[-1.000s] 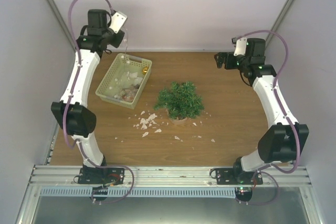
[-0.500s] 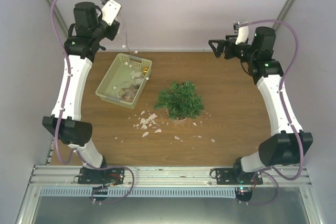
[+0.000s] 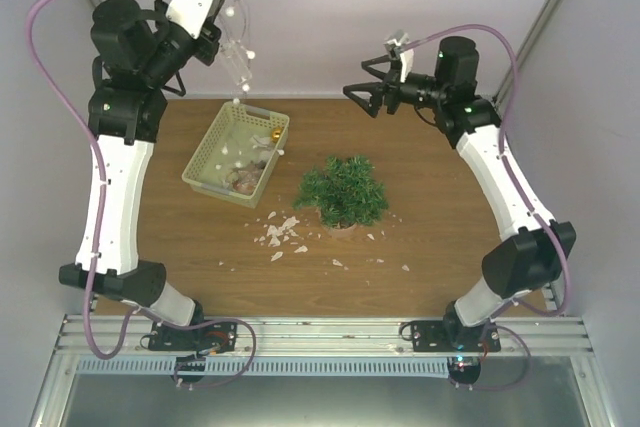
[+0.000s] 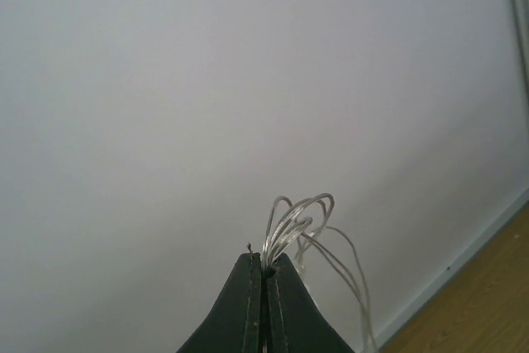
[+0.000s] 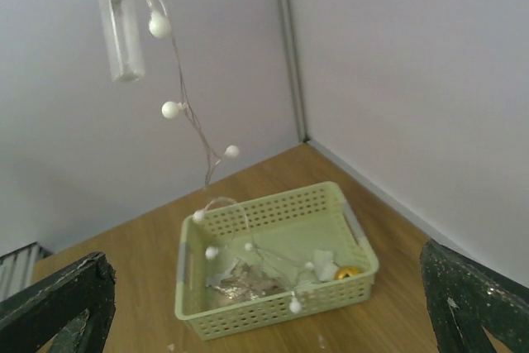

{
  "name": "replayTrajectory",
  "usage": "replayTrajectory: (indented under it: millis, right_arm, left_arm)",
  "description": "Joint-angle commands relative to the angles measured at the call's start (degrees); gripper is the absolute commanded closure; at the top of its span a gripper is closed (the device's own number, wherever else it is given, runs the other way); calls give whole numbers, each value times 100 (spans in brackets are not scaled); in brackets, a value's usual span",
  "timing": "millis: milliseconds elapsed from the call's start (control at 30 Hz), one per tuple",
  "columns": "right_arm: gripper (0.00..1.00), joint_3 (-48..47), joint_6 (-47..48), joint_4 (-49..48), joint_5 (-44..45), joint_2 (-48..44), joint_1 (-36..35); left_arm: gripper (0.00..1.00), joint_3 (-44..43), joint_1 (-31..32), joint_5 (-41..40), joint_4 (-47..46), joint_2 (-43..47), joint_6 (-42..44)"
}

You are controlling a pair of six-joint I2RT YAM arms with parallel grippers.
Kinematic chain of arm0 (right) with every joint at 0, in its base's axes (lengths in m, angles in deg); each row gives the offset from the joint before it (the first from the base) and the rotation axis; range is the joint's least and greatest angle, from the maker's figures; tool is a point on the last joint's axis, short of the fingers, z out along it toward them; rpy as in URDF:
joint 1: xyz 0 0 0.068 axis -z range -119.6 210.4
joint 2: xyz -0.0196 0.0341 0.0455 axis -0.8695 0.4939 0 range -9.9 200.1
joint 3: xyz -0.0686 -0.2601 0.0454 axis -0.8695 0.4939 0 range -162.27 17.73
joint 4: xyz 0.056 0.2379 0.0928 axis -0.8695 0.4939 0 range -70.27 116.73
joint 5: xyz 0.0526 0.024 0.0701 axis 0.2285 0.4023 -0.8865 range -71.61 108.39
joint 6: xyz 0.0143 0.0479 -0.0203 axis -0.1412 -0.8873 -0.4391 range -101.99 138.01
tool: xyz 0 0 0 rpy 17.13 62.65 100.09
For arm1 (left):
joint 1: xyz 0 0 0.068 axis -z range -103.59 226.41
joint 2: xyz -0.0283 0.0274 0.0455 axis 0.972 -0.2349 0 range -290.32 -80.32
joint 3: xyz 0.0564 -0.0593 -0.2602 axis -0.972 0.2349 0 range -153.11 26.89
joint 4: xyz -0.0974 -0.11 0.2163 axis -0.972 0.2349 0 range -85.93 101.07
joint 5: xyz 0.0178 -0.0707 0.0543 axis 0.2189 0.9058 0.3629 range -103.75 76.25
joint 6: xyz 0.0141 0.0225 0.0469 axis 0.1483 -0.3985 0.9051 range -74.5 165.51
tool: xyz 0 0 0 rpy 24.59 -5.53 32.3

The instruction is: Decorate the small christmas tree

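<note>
Left gripper (image 4: 264, 264), pinched on the light string (image 5: 172, 109), is lifting it higher out of the basket (image 3: 203, 161). Right gripper (image 3: 362, 99), wide open, is swinging toward it. Tree (image 3: 343, 190) is sitting mid-table, still bare.

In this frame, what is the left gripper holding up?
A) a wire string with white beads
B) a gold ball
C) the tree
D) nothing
A: the left gripper is shut on thin clear wire loops, and the wire string hangs from it, trailing down into the basket.
</note>
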Motion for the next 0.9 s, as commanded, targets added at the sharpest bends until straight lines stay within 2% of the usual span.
replayTrajectory:
  millis: [0,433,667,867]
  right_arm:
    - [0,-228,303,-78,-559,273,-220]
    - [0,-616,643,299,-219,1118,-1439]
    - [0,-1410,548,180,309,1816,-1887]
    - [0,-2145,327,160,425,2364,-2031]
  left_arm:
    - [99,-101,71,361,-495,197,-108]
    - [100,-980,68,257,-559,17,-335]
    - [100,-1081,65,467,-462,66,-570]
    - [100,-1068,65,613,-412,125,-682]
